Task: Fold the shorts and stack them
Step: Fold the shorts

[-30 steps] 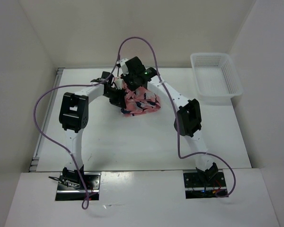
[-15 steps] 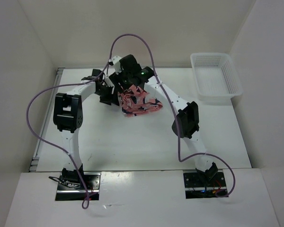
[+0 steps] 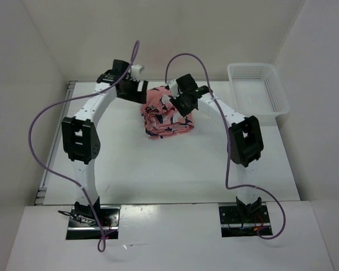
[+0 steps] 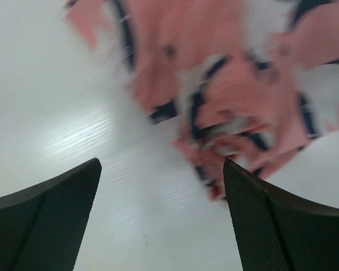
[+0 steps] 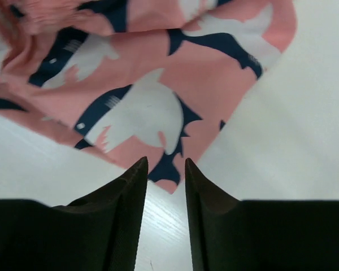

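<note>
Shorts [image 3: 166, 117] lie as a compact bundle on the table [image 3: 158, 169], toward its far side and well apart from the white mesh basket [image 3: 271, 99] at the far right. A second ago both arms were crowded together over the fabric, with part of it bunched up under them. Now they have drawn apart to either side of the bundle's far edge, and the cloth still lies in a rumpled heap.

The left gripper [image 4: 161, 164] is spread wide with nothing between its fingers. Its wrist view is blurred, but the pink fabric sits beyond the tips and not inside them. The right gripper [image 5: 165, 164] is drawn in to a narrow slit that holds nothing. A corner of the shark-printed cloth lies just past its tips on the table, and whether the tips brush it I cannot tell.

My reading is that both have let go with the shorts still crumpled, so the folding looks unfinished. The overhead view shows the bundle's near edge fairly straight, while the far side under the arms looks more rumpled. More folding is needed before it counts as neatly folded. No second garment or existing stack shows in any view, so stacking is probably just a matter of leaving the bundle tidy in its place.
</note>
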Controlling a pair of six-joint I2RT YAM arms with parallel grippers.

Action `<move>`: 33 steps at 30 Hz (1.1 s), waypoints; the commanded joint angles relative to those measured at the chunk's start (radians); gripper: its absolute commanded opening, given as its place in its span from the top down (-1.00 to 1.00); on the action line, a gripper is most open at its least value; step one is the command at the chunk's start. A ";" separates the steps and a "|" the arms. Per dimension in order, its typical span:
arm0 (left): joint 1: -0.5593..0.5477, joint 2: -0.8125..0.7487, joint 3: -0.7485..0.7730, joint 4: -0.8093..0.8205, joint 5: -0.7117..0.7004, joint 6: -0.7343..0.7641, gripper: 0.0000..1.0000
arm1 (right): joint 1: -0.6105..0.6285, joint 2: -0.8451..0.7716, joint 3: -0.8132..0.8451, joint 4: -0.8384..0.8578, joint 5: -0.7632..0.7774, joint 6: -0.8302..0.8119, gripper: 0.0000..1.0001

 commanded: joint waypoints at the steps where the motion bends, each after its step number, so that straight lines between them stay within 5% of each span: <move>1: -0.126 0.050 0.104 -0.014 0.047 0.023 -0.92 | -0.041 0.007 0.041 0.084 -0.046 0.047 0.27; 8: -0.204 0.158 0.133 0.020 0.012 0.023 -0.98 | -0.127 0.085 0.061 0.110 -0.102 0.132 0.56; 16: -0.204 0.212 0.124 0.119 -0.223 0.023 -0.98 | -0.127 0.134 0.072 0.110 -0.236 0.204 0.58; 21: -0.195 0.244 0.150 0.153 -0.291 0.023 -0.65 | -0.097 0.164 0.008 0.101 -0.224 0.195 0.58; 27: -0.160 0.345 0.169 0.153 -0.383 0.023 -0.58 | -0.071 0.164 -0.100 0.101 -0.196 0.140 0.60; 33: -0.065 0.431 0.371 0.083 -0.357 0.023 -0.37 | -0.071 0.135 -0.155 0.101 -0.164 0.117 0.66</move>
